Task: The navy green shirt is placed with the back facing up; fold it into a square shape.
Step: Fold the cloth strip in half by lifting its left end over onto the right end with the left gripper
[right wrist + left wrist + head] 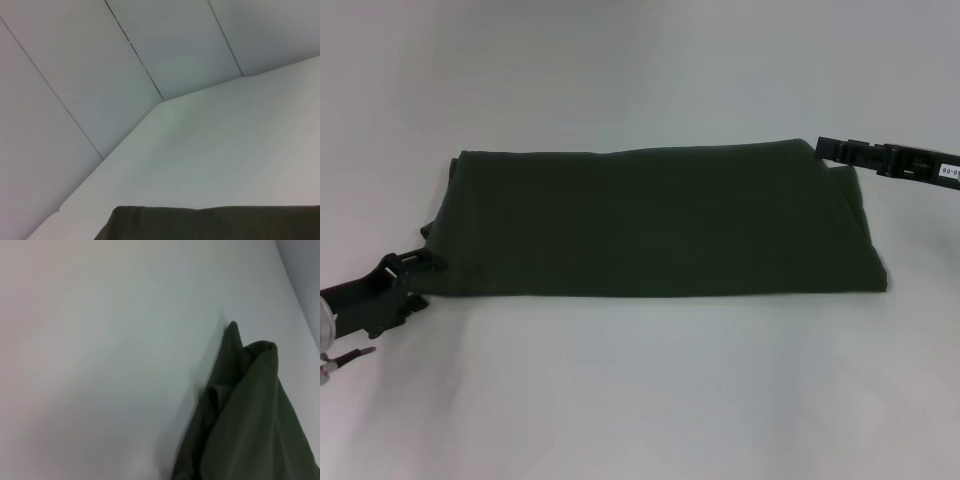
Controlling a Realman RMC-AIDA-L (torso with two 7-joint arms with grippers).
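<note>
The navy green shirt (660, 222) lies on the white table as a long folded band, plain side up, running left to right. My left gripper (418, 264) is at the band's near left corner, touching its edge. My right gripper (832, 152) is raised above the far right corner of the cloth. The left wrist view shows a bunched, peaked corner of the shirt (250, 410) on the table. In the right wrist view only a strip of the shirt's edge (210, 222) shows.
The white table (640, 390) extends in front of and behind the shirt. Its far edge meets a panelled pale wall (125, 60) in the right wrist view.
</note>
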